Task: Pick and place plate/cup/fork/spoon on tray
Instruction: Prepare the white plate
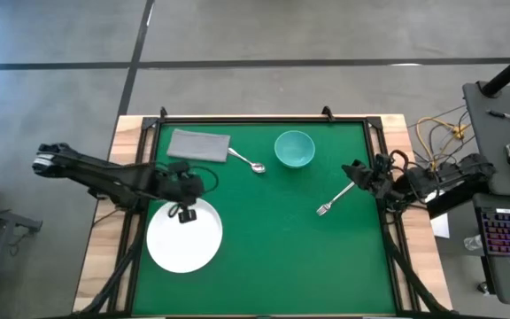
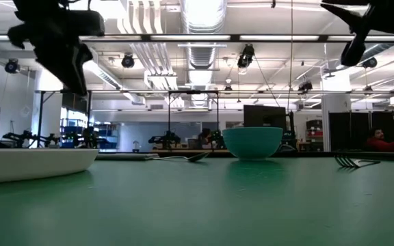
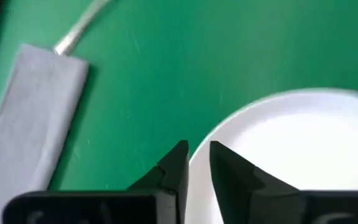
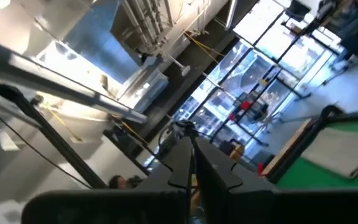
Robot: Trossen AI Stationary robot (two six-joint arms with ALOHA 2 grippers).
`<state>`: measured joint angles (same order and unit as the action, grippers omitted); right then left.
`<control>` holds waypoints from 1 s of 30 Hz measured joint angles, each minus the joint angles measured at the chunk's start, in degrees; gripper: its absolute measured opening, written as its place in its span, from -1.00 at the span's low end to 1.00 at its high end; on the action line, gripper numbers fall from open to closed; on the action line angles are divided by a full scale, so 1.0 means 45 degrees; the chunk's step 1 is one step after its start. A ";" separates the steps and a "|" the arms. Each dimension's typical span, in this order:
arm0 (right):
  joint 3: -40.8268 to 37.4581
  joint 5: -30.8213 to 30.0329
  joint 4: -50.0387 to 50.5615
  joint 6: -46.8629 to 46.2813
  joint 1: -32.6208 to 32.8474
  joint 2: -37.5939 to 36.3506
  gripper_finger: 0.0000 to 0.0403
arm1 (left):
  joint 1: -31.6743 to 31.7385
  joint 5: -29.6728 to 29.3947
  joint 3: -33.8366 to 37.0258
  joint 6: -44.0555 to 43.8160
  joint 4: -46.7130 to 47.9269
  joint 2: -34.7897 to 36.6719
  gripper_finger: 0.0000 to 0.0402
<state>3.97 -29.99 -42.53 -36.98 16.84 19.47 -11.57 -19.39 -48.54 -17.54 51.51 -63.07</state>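
Surface: a green mat [image 1: 273, 230] inside a dark frame on a wooden table; behind it, the low view shows a large workshop hall with ceiling ducts and lamps.
Left gripper [image 3: 197, 163]: above the plate's upper rim in the high view, raised off the mat in the low view. Its 2 fingers stand slightly apart with only a narrow slit between them, and nothing is held.
Plate [image 1: 184, 236]: white, flat on the mat at lower left, partly under the left gripper.
Grey cloth [image 1: 199, 145]: folded, near the mat's far edge, just beyond the left gripper.
Spoon [image 1: 247, 160]: lies with its handle end at the cloth's corner and its bowl toward the cup.
Cup [image 1: 295, 149]: teal, upright, alone on the mat right of the spoon.
Fork [image 1: 336, 198]: lies diagonally, tines toward the mat's middle, handle running up to the right gripper.
Right gripper [image 1: 359, 175]: at the mat's right edge by the fork's handle, pointed upward into the room; fingers pressed together, empty as far as I can see.
Tray: none visible in any view.
Risk 1: a flat rim gives the fingers little to bite, and so narrow a slit may ride over the edge and push the plate instead of gripping it.
Risk 2: a plate pinched at 1 edge would likely tilt and slip out.
Risk 3: the left arm reaching past the cloth could drag it and nudge the spoon.
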 joint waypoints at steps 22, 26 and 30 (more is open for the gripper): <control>0.5934 -0.4225 0.1403 0.6637 -0.0006 0.4568 -0.94 | 0.0083 -0.1489 -0.4989 0.0655 0.1645 -0.1593 -0.13; 0.6986 -0.4394 0.1628 0.7280 0.0000 0.4781 -0.94 | 0.0083 -0.1521 -0.5553 0.0322 0.1512 -0.1490 -0.13; 0.7757 -0.4438 0.2325 0.7239 0.0000 0.4765 -0.94 | 0.0083 -0.1502 -0.5555 -0.0045 0.0909 -0.1303 -0.13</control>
<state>38.88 -49.96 -32.06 -4.40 16.84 40.91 -11.20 -26.15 -73.54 -17.74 55.60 -68.94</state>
